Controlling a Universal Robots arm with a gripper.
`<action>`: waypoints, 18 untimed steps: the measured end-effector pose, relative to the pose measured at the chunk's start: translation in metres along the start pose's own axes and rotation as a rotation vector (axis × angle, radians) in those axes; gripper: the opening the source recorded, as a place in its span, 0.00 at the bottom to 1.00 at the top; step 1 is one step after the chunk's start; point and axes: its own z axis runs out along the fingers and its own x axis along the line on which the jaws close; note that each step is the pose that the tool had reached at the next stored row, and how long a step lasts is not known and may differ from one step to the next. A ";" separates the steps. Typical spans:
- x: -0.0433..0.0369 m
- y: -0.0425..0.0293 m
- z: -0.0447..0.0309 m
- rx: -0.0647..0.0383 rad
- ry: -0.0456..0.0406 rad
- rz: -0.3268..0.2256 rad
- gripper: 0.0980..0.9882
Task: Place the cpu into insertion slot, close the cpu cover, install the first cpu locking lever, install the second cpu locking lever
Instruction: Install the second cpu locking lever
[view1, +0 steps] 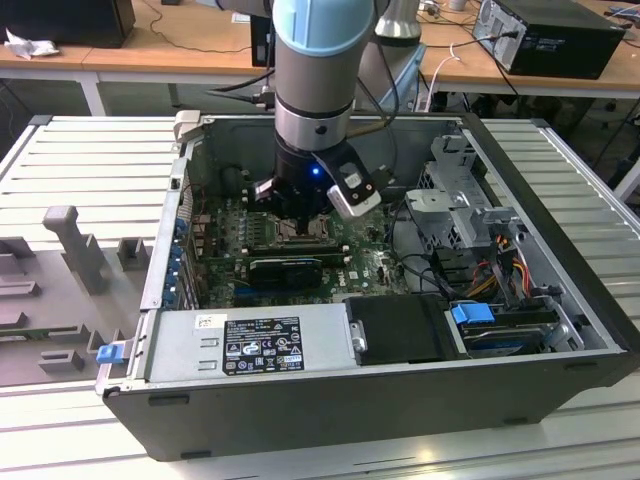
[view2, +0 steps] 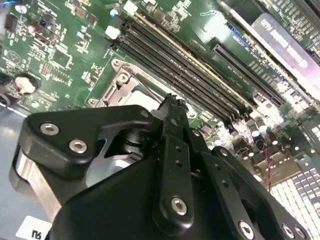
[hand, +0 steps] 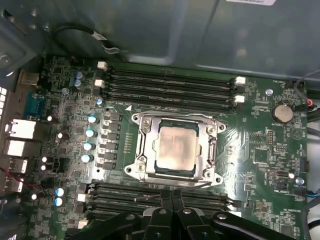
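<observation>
Arm reaches down into the open case (view1: 400, 400), gripper (view1: 300, 222) low over the board (hand: 260, 130), which keeps the wrist cameras looking at the socket area.

Cpu (hand: 176, 146) already sits in the slot (hand: 145, 167), pale metal top flat and square to the rim. Cover (hand: 212, 150) lies down around the cpu, its window framing the chip, so both seating and cover look done. A thin lever (hand: 200, 183) runs along the slot edge nearest the gripper; whether it is latched under its hook I cannot tell.

In the first wrist view the fingertips (hand: 161, 214) sit together with no gap and nothing between them, just off the slot on the side where the near memory slots (hand: 125, 192) lie. A pinched claw suits pushing on a thin lever rather than gripping it, by my reading.

Second wrist view: fingertip (view2: 172, 107) just over the slot corner, contact not clear
</observation>
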 end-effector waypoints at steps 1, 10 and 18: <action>0.0025 0.0001 0.0012 0.000 0.0001 0.000 0.01; 0.0071 -0.0013 0.0117 -0.010 -0.0007 0.000 0.01; 0.0136 -0.0068 0.0125 -0.065 -0.0065 0.003 0.01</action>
